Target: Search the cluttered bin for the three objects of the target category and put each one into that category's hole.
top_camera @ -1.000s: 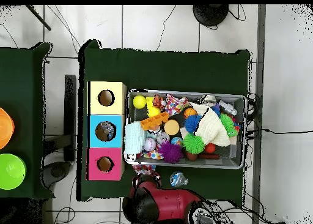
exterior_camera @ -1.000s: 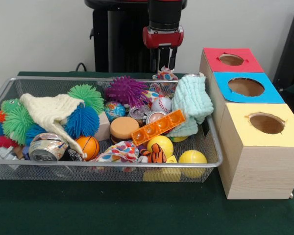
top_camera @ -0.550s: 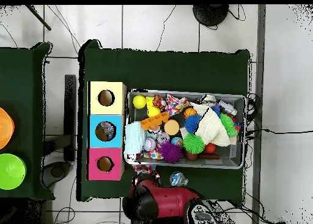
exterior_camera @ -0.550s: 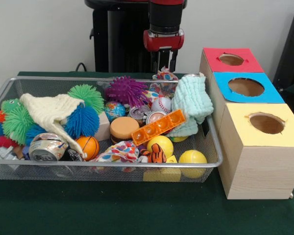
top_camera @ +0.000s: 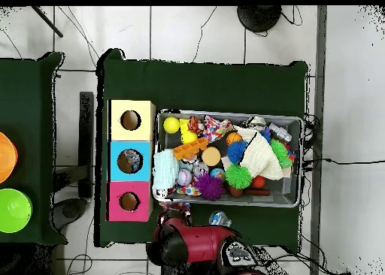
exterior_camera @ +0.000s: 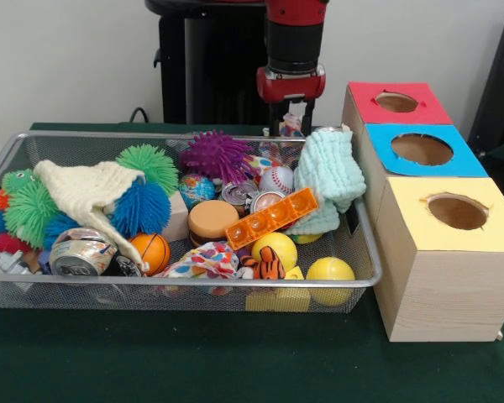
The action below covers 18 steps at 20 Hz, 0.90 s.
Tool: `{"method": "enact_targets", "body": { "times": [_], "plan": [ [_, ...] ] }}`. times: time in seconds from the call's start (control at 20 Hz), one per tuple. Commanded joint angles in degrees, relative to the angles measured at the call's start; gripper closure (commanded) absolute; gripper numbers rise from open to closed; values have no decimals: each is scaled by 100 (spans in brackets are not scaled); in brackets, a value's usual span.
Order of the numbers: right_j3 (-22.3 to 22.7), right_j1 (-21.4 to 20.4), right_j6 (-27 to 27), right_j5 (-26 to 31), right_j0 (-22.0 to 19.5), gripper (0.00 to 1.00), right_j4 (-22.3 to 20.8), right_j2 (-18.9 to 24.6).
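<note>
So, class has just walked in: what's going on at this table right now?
A red and black robot arm hangs over the far edge of a wire bin crammed with toys, balls, cans and cloths. Its gripper reaches for a small colourful object near the bin's corner by the red-topped box. Beside the bin stand three boxes with holes: red, blue and yellow.

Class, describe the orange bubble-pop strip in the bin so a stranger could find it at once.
Start at the wire mesh bin and look right of its middle. The strip lies slanting below the mint green cloth. It alone is flat, orange and covered in round bubbles.
</note>
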Motion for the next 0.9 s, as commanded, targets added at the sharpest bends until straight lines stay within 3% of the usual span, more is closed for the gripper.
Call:
{"method": "enact_targets", "body": {
  "times": [0.05, 0.45, 0.5, 0.9],
  "plan": [
    [-779, 435, 1234, -590, 49, 0, 399, 148],
    [-743, 357, 1137, -596, -7, 0, 361, 194],
    [-750, 352, 1109, -581, -27, 100, 328, 216],
    [-584, 118, 1160, -334, 24, 100, 444, 166]
  ]
}}
